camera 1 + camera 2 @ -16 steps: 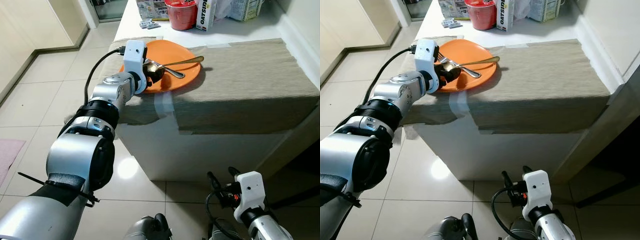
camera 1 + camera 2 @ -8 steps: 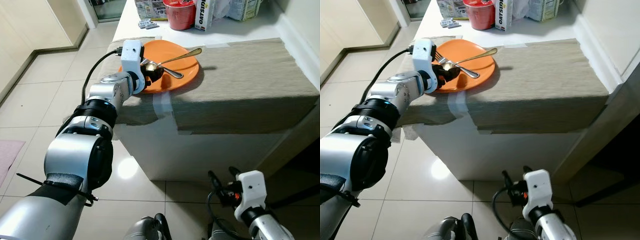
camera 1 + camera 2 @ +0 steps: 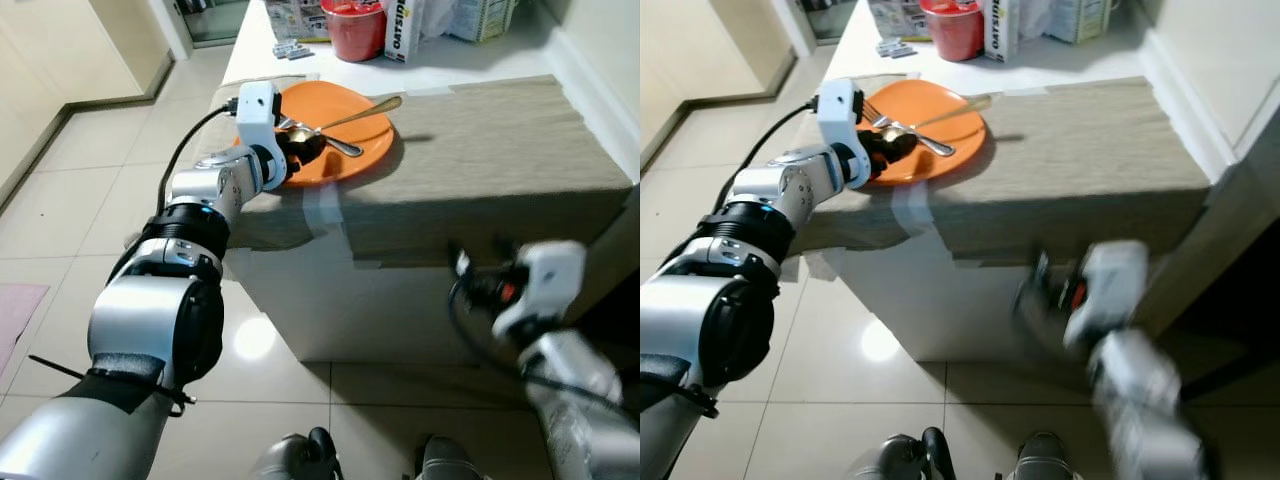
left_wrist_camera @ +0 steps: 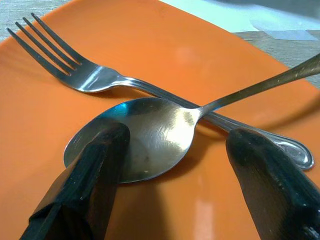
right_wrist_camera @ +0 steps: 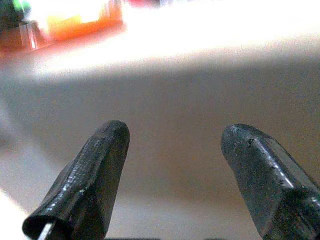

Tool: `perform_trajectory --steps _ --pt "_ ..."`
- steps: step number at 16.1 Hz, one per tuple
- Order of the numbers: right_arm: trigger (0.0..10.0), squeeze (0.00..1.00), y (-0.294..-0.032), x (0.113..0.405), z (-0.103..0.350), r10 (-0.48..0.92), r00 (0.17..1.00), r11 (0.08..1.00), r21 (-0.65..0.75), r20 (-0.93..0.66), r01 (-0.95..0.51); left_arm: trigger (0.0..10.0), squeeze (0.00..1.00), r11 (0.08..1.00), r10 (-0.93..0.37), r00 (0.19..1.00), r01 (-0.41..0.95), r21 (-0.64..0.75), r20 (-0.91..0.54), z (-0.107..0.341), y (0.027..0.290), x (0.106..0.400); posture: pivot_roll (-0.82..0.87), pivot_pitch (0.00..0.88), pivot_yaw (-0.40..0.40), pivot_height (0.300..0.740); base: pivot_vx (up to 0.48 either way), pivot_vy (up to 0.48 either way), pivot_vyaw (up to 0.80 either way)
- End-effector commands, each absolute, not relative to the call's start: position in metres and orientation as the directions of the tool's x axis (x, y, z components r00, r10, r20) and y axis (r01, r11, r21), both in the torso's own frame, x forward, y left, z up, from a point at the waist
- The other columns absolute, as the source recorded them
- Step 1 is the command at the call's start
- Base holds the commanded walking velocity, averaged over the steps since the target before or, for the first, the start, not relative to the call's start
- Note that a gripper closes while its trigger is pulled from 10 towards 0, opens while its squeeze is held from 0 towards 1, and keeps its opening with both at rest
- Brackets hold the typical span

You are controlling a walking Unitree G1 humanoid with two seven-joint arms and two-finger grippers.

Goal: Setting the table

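Note:
An orange plate (image 3: 362, 150) lies at the near left corner of the cloth-covered table (image 3: 480, 140). A fork (image 4: 80, 75) lies flat on it. A gold spoon (image 3: 345, 118) crosses over the fork, its handle slanting up toward the far right. My left gripper (image 3: 300, 148) reaches over the plate's left rim. It is open, and its fingers (image 4: 107, 150) straddle the spoon's bowl (image 4: 150, 135), with one tip resting against the bowl's edge. My right gripper (image 3: 478, 272) is blurred in front of the table's side, below the top. It is open with nothing between its fingertips (image 5: 107, 145).
A red tub (image 3: 358, 25), an oats carton (image 3: 400, 30) and other packets stand on the white counter behind the plate. A wall runs along the table's right side. Tiled floor lies open to the left and in front.
My right arm has risen a little, still below the table top, blurred by the motion. The spoon's handle has tipped a little higher. The left gripper has hardly shifted.

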State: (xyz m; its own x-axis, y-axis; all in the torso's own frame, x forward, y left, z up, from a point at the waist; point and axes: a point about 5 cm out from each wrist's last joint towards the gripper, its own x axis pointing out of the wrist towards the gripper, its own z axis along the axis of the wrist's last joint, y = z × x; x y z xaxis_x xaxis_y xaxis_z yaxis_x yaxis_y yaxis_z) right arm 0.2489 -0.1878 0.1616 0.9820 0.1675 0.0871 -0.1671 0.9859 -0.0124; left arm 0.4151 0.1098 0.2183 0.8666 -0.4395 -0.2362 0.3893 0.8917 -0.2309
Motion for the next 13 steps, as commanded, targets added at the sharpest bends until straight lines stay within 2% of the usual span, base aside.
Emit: perform_trajectory --steps 1,5,8,10,13 --pt "10.0 0.00 -0.190 0.250 0.161 0.153 0.986 0.987 0.033 0.066 -0.156 10.0 0.00 0.893 -0.442 0.801 0.355 -0.276 -0.403 0.175 0.112 0.404 -0.26 0.147 0.188 0.740 0.000 0.000 0.00" --pt "10.0 0.00 -0.195 0.284 0.195 0.135 0.978 0.980 0.126 0.160 -0.156 10.0 0.00 0.886 -0.460 0.777 0.369 -0.282 -0.429 0.168 0.112 0.399 -0.24 0.145 0.189 0.740 0.000 0.000 0.00" --pt "10.0 0.00 -0.186 0.308 0.211 0.151 0.969 0.948 0.249 0.195 -0.198 10.0 0.00 0.886 -0.460 0.774 0.364 -0.288 -0.435 0.167 0.114 0.398 -0.22 0.144 0.189 0.740 0.000 0.000 0.00" --pt "10.0 0.00 -0.166 0.333 0.230 0.210 0.948 0.884 0.367 0.240 -0.289 10.0 0.00 0.881 -0.470 0.766 0.373 -0.292 -0.439 0.168 0.112 0.396 -0.20 0.140 0.190 0.740 0.000 0.000 0.00" --pt "10.0 0.00 -0.147 0.357 0.230 0.259 0.939 0.839 0.429 0.228 -0.336 10.0 0.00 0.875 -0.480 0.761 0.381 -0.298 -0.436 0.171 0.109 0.396 -0.19 0.139 0.184 0.740 0.000 0.000 0.00"
